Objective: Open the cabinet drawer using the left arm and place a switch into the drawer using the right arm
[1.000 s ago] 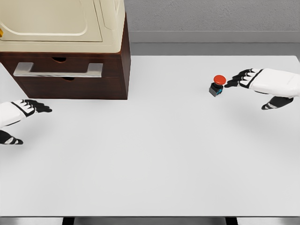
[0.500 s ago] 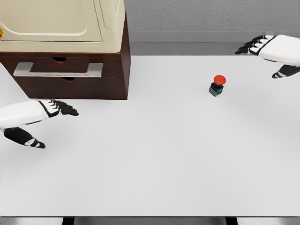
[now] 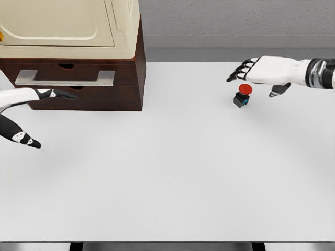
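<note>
Right of centre on the white table [image 3: 172,172] stands the switch [image 3: 242,95], a small dark block with a flash of blue on its side and a round red button on top. It sits upright and free, with nothing gripping it. Just above and behind it hovers the right hand [image 3: 264,72], its white forearm coming in from the right edge; the black-tipped fingers [image 3: 238,72] are spread and released, reaching leftward past the button, while the thumb hangs down to the right of the switch. Whether any part of the hand touches the button cannot be told from this view, though a gap seems to show.

Well apart, at the far left corner of the table, stands the cabinet [image 3: 84,78], dark brown wood with a cream-coloured appliance [image 3: 68,26] sitting on top. Its drawer [image 3: 68,90] is closed, flush with the front, and carries a long silver handle [image 3: 65,78]. The left hand [image 3: 31,99] enters from the left edge and reaches toward the drawer front, just below the handle. Its fingers [image 3: 62,94] are extended and loose, grasping nothing, the thumb pointing down over the table.
</note>
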`<state>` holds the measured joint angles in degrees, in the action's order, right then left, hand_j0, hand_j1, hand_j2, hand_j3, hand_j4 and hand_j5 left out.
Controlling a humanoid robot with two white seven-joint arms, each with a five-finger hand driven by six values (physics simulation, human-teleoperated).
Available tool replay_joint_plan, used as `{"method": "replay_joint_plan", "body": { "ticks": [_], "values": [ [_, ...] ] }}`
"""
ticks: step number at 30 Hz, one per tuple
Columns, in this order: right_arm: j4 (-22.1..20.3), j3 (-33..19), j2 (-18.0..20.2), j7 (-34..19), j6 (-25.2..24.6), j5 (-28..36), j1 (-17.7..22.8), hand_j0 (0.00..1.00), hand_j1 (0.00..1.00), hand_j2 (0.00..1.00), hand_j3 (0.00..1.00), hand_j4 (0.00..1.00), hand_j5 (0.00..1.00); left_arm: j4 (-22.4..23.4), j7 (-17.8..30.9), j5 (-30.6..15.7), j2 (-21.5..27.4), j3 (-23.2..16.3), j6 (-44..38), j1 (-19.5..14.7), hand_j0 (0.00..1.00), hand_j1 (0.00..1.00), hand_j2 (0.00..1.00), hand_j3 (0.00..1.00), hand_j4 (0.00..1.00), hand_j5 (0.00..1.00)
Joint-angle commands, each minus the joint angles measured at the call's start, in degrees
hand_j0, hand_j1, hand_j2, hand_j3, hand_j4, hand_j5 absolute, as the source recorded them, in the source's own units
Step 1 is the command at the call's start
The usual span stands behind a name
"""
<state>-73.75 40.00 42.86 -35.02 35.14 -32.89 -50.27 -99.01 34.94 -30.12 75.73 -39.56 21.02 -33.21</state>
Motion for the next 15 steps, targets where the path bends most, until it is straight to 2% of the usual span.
{"method": "replay_joint_plan", "body": {
  "ticks": [1,3,6,8,10,13,15],
  "values": [
    [0.2,0.1,-0.3,0.0,-0.1,0.2,0.0,1.0,1.0,1.0,1.0,1.0,1.0,0.9,0.1,1.4,0.4,0.0,-5.5,-0.1,1.0,1.0,1.0,1.0,1.0,1.0],
    [0.2,0.2,-0.3,0.0,-0.1,0.2,-0.1,1.0,1.0,1.0,1.0,1.0,1.0,1.1,0.1,1.7,0.6,0.0,-8.4,-0.6,1.0,1.0,1.0,1.0,1.0,1.0],
    [1.0,0.3,-0.6,0.0,-0.1,0.2,-0.2,1.0,1.0,1.0,1.0,1.0,1.0,2.1,0.1,2.1,0.6,-0.1,-8.5,-1.2,1.0,1.0,1.0,1.0,1.0,1.0],
    [2.6,1.0,-1.5,0.0,-0.1,0.2,-0.6,1.0,1.0,1.0,1.0,1.0,1.0,4.3,0.1,0.9,0.5,0.0,-8.5,-1.2,1.0,1.0,1.0,1.0,1.0,1.0],
    [2.7,1.0,-1.5,0.0,-0.1,0.2,-0.7,1.0,1.0,1.0,1.0,1.0,1.0,4.5,0.1,-0.6,0.4,0.0,-8.3,-1.2,1.0,1.0,1.0,1.0,1.0,1.0],
    [4.3,1.7,-2.3,0.0,-0.1,0.1,-1.2,1.0,1.0,1.0,1.0,1.0,1.0,4.6,0.1,-0.6,0.1,0.0,-8.4,-2.6,1.0,1.0,1.0,1.0,1.0,1.0],
    [5.2,1.7,-2.6,0.0,-0.1,0.1,-1.3,1.0,1.0,1.0,1.0,1.0,1.0,6.4,0.1,-0.3,-0.9,0.0,-8.5,-3.1,1.0,1.0,1.0,1.0,1.0,1.0]
  ]
}}
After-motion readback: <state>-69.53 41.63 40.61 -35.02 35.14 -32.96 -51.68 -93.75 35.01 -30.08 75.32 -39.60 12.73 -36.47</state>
